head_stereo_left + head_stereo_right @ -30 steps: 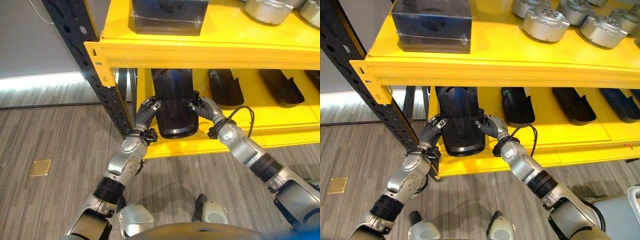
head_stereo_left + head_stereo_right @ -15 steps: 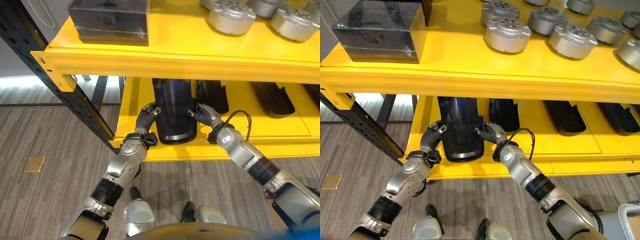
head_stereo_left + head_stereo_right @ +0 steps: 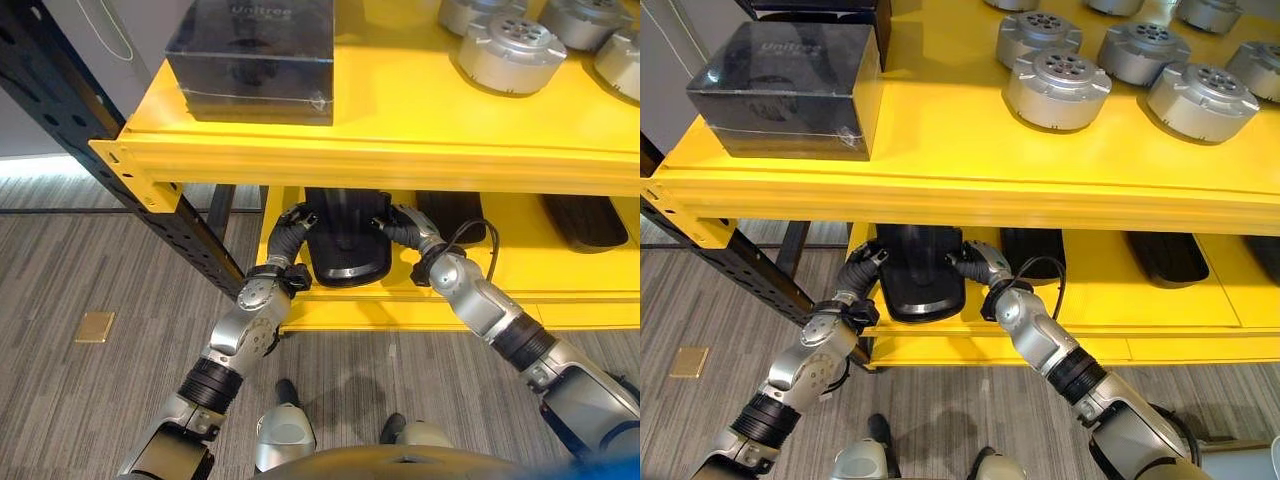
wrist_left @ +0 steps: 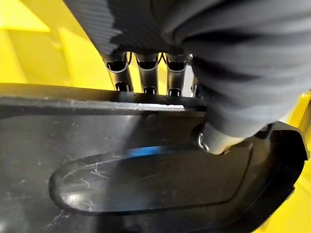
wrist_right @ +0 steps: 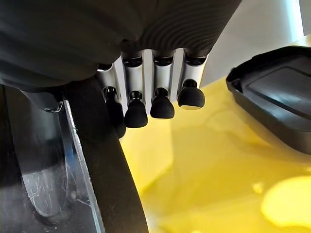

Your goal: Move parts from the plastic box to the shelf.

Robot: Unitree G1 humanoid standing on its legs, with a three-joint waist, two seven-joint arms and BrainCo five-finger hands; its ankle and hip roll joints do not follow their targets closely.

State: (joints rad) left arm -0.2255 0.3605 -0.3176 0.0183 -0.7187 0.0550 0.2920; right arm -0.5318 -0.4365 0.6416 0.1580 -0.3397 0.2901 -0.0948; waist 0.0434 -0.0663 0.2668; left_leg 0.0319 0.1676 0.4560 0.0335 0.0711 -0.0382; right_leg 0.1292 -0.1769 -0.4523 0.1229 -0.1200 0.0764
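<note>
A long black shell part lies on the yellow lower shelf, its far end under the upper shelf's beam. My left hand grips its left rim and my right hand grips its right rim. In the left wrist view the fingers reach down behind the rim of the part and the thumb presses on its inner side. In the right wrist view the fingers curl along the outside of the part's wall, with the thumb over the inside.
More black shell parts lie to the right on the lower shelf; one is close to my right hand. The upper shelf carries a black box and several round silver parts. A dark upright post stands at the left.
The view has tilted up toward the upper shelf. The black part sits deeper under the beam than before. Both hands keep their hold on its sides.
</note>
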